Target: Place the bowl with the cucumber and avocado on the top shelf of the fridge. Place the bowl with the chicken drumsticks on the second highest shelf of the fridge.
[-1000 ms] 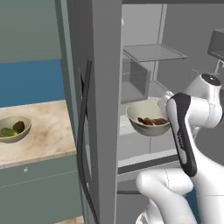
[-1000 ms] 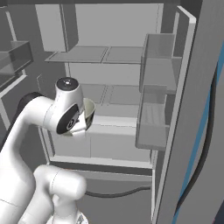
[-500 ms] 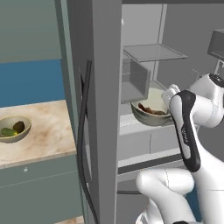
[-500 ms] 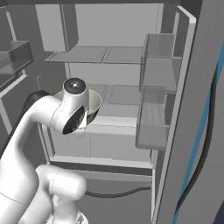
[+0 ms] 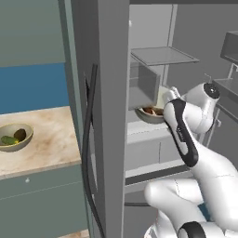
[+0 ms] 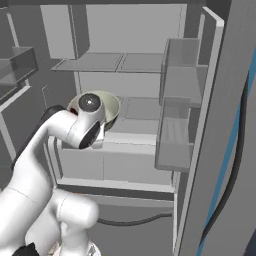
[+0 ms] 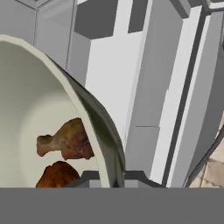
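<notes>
My gripper [image 7: 110, 177] is shut on the rim of the bowl with the chicken drumsticks [image 7: 48, 109]; both reddish-brown drumsticks [image 7: 65, 141] lie inside it. In the left base view this bowl [image 5: 149, 113] is inside the open fridge [image 5: 111, 93], just above the second shelf [image 6: 142, 107] and well below the top shelf [image 5: 162, 56]. I cannot tell whether it touches the shelf. From the right base view my wrist covers much of the bowl [image 6: 109, 106]. The bowl with the cucumber and avocado [image 5: 14, 135] sits on the counter at the left.
The grey fridge door with its dark curved handle [image 5: 88, 139] stands open between the marble counter [image 5: 46, 144] and the fridge interior. Door bins [image 6: 180, 100] hang on the other open door at the right. Pale drawers [image 6: 115, 160] lie below the shelves.
My arm has carried the drumstick bowl forward and a little upward, from in front of the fridge to deeper inside over the second shelf. The green bowl has stayed put.
</notes>
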